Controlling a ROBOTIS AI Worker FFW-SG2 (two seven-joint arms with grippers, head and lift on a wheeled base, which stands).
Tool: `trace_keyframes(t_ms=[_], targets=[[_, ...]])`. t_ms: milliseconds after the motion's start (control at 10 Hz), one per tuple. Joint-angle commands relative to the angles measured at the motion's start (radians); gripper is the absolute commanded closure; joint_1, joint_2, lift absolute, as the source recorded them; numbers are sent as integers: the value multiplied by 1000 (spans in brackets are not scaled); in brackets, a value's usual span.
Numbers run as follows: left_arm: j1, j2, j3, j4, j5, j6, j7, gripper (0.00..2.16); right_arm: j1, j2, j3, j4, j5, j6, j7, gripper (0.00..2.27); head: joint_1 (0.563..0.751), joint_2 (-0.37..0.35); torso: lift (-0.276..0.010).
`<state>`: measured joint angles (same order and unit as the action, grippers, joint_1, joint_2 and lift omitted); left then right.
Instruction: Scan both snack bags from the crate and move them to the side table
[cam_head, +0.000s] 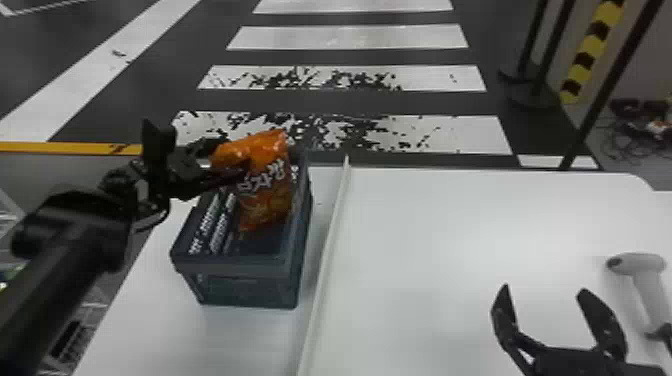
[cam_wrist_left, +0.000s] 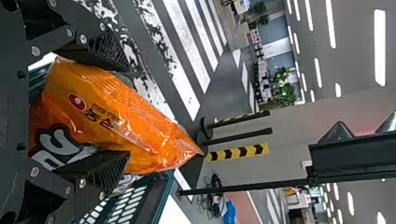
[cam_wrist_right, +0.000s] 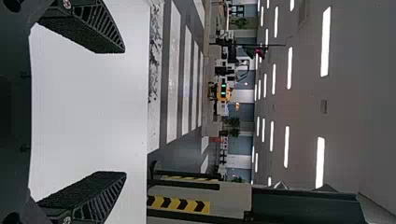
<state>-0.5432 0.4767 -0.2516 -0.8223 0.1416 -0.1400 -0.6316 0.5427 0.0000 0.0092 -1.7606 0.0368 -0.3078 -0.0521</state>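
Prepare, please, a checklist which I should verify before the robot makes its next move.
1. Left end effector has the orange snack bag between its fingers: ok.
2. Bag fully clear of the crate: cannot tell, its lower end is over or inside it.
3. Right end effector open and empty: ok.
4. Scanner in the right end effector: not ok, it lies on the white table.
5. Barcode located on the bag: cannot tell.
6. Second snack bag in the crate: cannot tell.
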Motion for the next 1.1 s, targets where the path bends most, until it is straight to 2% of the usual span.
trace_keyframes(t_ms=[0,100,400,700,800,1000], targets=[[5,0,0,-8,-14,57,44,2111,3,1,0,-2,0,-3,0,56,695,92,-99],[14,8,0,-17,-13,63,40,2138,5,1,0,-5,-2,0,0,56,695,100,-99],[72,23,32,-143,16,75,40,2138,5,1,0,-5,-2,0,-2,56,695,106,-99],[114,26,61,-227,69,109,43,2138,5,1,-2,-8,-2,10,-2,56,695,94,-99],[135,26,103,-251,75,136,40,2138,3,1,-3,-14,-2,19,0,56,695,93,-99],[158,26,106,-265,87,142,41,2138,-3,1,-2,-16,-2,46,0,56,695,102,-99]])
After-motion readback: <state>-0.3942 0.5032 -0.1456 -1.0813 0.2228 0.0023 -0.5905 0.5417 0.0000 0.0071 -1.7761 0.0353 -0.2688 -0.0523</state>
